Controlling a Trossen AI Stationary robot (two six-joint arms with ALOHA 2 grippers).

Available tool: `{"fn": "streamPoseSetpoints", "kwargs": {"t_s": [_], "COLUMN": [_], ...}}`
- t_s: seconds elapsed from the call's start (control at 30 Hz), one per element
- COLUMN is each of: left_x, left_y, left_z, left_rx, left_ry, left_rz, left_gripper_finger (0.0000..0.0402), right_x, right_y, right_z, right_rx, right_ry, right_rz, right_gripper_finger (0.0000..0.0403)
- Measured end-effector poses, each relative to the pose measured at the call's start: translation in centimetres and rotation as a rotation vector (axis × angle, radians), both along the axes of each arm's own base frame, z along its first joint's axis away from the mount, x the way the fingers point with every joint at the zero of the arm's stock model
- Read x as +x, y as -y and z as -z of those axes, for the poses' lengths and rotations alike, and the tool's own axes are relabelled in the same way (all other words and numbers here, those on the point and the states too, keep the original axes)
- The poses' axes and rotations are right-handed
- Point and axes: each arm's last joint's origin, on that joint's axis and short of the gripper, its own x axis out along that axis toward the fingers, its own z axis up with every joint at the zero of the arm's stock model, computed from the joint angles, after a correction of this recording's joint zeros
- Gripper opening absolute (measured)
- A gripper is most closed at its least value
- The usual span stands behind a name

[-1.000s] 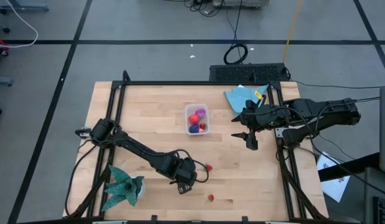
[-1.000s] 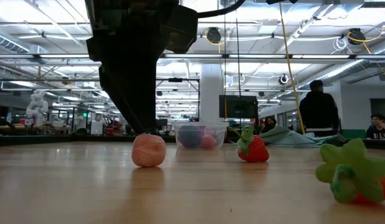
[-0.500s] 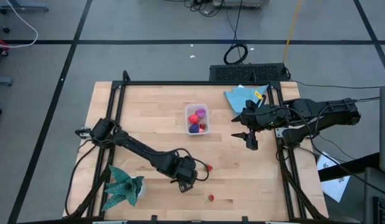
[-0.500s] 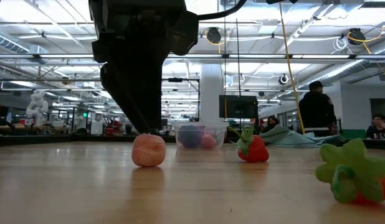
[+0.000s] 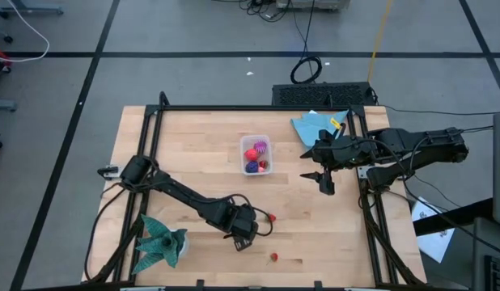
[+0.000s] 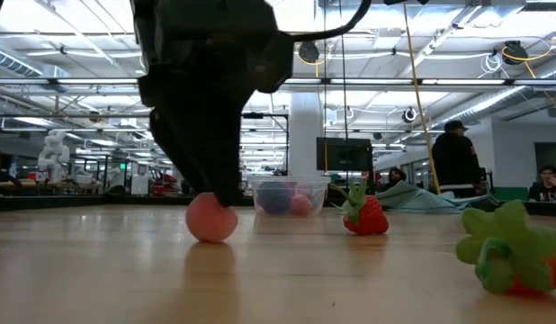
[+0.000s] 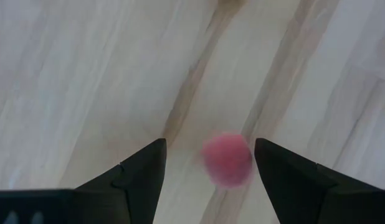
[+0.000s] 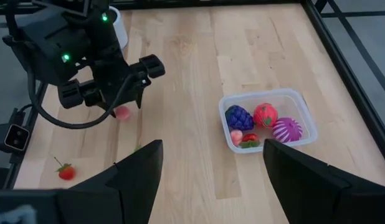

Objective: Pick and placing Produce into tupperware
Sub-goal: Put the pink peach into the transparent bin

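Observation:
My left gripper (image 5: 243, 236) is open and points down at the table's near middle. A small round pink fruit (image 7: 227, 158) lies on the wood between its two fingers (image 7: 142, 168). In the low view the fingers (image 6: 219, 180) reach down to that pink fruit (image 6: 210, 219). The clear tupperware (image 5: 256, 155) stands at the table's centre and holds red, pink and purple fruits (image 8: 267, 116). Two red strawberries (image 5: 271, 217) (image 5: 274, 257) lie on the wood near the left gripper. My right gripper (image 5: 324, 182) is open and hangs above the table's right side. My left gripper comes from above, pointing down, with one finger on each side of the pink fruit (image 7: 227, 158), which rests on the table. I cannot tell whether either finger touches it.
A teal-green potted plant sits at the near left corner and a light blue cloth (image 5: 319, 125) at the far right. A black frame rail (image 5: 153, 137) borders the tabletop. In the low view a person (image 6: 455, 157) stands in the room beyond the table.
My left gripper has moved down toward the pink fruit; its fingers now reach the fruit's level instead of ending above it. My right arm has kept still.

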Motion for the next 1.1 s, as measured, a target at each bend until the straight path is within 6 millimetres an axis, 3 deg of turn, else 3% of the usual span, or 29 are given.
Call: {"fn": "streamPoseSetpoints", "kwargs": {"t_s": [1.1], "left_x": [-0.07], "left_y": [-0.08], "left_z": [0.06], "left_rx": [-0.066], "left_ry": [-0.034], "left_rz": [-0.053], "left_gripper_finger": [0.0251], "right_x": [0.08], "right_y": [-0.17], "right_z": [-0.10], "right_rx": [0.044], "right_ry": [0.010], "right_rz": [-0.032], "right_gripper_finger": [0.0270]}}
